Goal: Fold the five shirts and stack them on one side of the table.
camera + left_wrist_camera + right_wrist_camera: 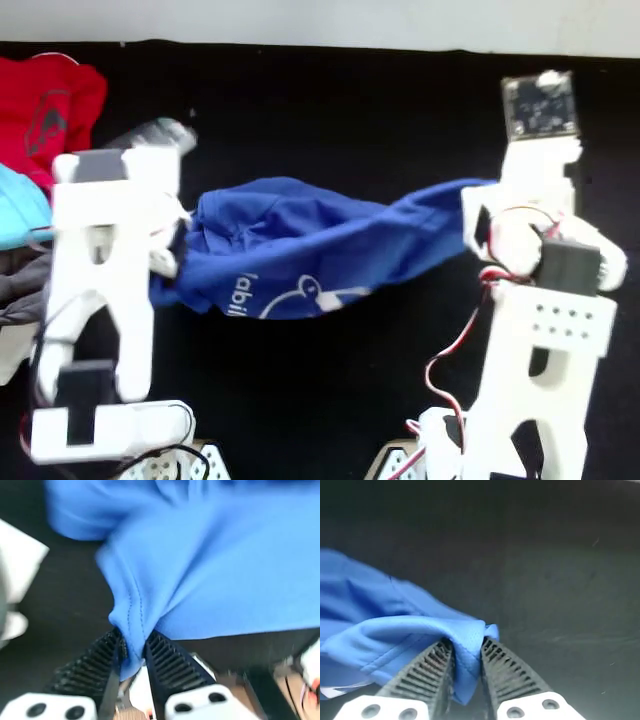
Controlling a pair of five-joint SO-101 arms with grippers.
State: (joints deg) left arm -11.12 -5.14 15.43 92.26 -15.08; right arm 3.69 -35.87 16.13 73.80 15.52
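The blue shirt [310,255] hangs stretched between the two arms over the black table [330,400], with white print showing along its lower edge. I can't tell whether its sagging middle touches the table. The left end effector [134,652] is clamped on a stitched fold at one end, and the right end effector [466,660] is pinched tight on a bunched edge at the other. By the table's left edge lie a red shirt [45,110], a light blue shirt [20,205] and a grey shirt [25,285].
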